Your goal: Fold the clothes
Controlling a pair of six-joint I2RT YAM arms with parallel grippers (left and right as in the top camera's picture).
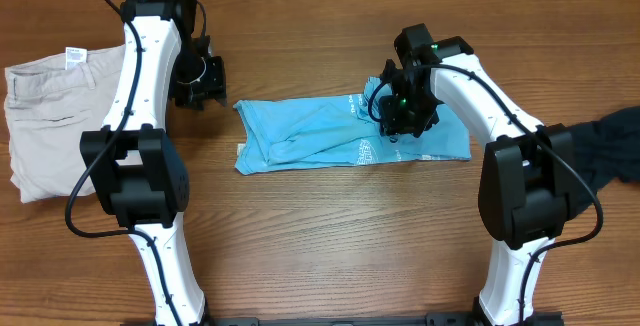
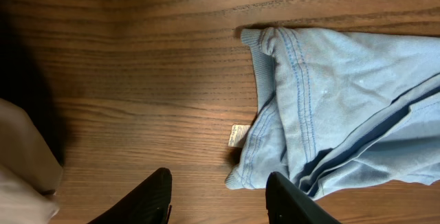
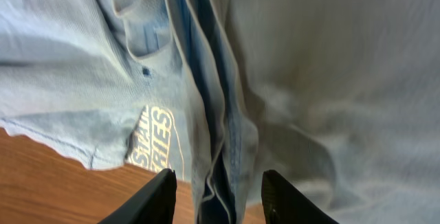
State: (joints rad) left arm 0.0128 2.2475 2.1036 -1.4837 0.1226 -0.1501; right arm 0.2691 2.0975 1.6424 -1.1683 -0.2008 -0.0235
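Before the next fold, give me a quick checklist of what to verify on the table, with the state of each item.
1. Left gripper free to grasp: ok, fingers apart with nothing between them.
2. Left gripper over cloth: not ok, it is above bare table, and the blue T-shirt starts just beside it.
3. Right gripper free: ok, fingers apart above the shirt, with a fold running between them.
4. Shirt's left end tidy: not ok, the hem is bunched and a label sticks out.
5. Beige shorts out of the way: ok, apart from the shirt.
6. Black garment out of the way: ok, it lies clear of the shirt.
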